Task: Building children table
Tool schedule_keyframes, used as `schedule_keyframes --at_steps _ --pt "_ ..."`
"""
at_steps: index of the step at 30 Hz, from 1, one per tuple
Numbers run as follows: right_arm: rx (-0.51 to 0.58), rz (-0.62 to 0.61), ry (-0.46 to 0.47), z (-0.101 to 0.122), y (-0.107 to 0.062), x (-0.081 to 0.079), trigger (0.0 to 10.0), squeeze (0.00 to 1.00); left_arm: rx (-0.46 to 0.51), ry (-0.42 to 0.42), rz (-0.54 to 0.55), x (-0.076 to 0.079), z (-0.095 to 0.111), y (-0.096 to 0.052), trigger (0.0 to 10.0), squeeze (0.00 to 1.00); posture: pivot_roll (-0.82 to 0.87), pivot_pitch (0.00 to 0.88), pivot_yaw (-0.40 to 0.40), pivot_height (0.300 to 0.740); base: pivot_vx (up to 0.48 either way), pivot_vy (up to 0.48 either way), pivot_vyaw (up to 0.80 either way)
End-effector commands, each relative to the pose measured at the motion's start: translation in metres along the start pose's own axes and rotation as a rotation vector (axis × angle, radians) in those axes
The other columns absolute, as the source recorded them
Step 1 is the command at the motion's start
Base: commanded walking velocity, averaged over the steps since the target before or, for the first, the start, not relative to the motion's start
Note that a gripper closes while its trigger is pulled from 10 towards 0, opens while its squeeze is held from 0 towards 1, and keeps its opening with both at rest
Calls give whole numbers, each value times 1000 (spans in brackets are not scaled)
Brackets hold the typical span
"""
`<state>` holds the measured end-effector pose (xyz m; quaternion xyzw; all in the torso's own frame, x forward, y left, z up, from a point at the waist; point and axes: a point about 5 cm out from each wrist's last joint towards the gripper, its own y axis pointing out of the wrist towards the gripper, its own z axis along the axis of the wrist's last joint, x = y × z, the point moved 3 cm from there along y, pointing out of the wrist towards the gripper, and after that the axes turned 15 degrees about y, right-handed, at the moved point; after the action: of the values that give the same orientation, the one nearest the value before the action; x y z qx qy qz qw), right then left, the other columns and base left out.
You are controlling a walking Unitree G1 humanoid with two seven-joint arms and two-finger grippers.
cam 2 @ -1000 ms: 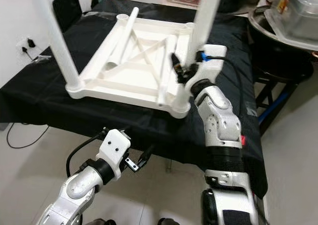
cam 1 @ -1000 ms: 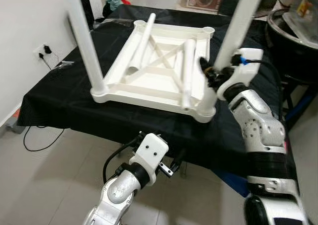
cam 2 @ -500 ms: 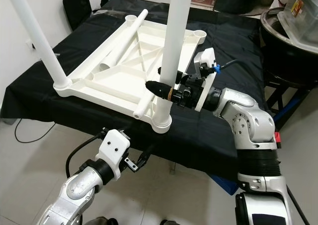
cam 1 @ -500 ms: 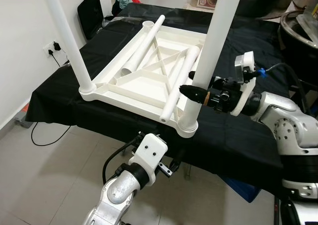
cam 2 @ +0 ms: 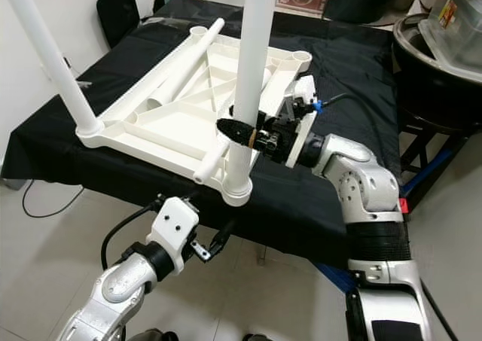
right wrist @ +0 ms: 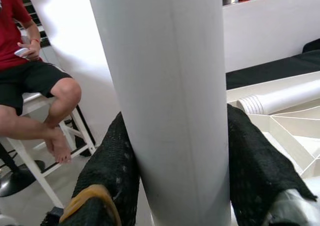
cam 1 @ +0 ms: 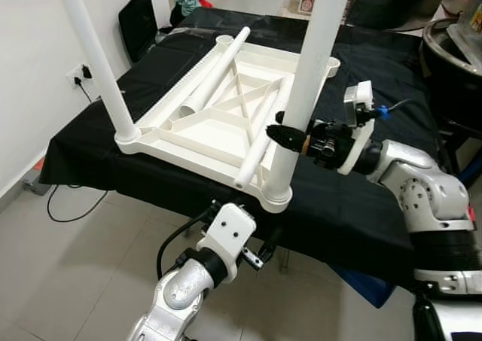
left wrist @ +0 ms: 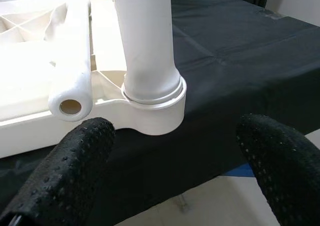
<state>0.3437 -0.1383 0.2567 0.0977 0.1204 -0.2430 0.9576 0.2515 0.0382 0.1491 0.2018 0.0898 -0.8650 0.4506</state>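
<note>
The right gripper (cam 1: 290, 136) is clamped on the near-right leg (cam 1: 305, 92), one black finger on each side of the tube, a little above the socket (cam 1: 276, 198) the leg stands in. In the right wrist view the fingers (right wrist: 112, 171) press against both sides of the white tube, and a person (right wrist: 30, 91) in a red shirt and black shorts sits on a white stool beyond.

The left gripper (cam 1: 260, 254) hangs low, in front of the near edge of the black cloth (cam 1: 90, 138), its fingers spread and holding nothing — the left wrist view shows the two dotted fingertips (left wrist: 82, 151) well apart, looking slightly down at the same socket.

The tabletop (cam 1: 226, 115) is white plastic, lying upside down on the cloth, its ribbed underside and diagonal braces facing up. A second leg (cam 1: 90, 55) stands upright in the near-left corner. Two loose legs lie on it — one (cam 1: 215, 70) running along the left part toward the far-left socket, another (cam 1: 260, 141) to the right, its open end just past the near edge beside the gripped leg. The far-right socket (cam 1: 331, 61) is open.
</note>
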Motion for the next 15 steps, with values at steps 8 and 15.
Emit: schedule_keyframes --at_steps 8,15 --pt "119 -630 -29 4 -26 68 10000 0 -7 6 -8 2 -2 0 10000 0 121 143 -40 740 0 0 0" --pt "264 -1309 -142 12 -82 94 10000 0 -7 7 -10 1 -2 0 10000 0 119 143 -39 740 0 0 0"
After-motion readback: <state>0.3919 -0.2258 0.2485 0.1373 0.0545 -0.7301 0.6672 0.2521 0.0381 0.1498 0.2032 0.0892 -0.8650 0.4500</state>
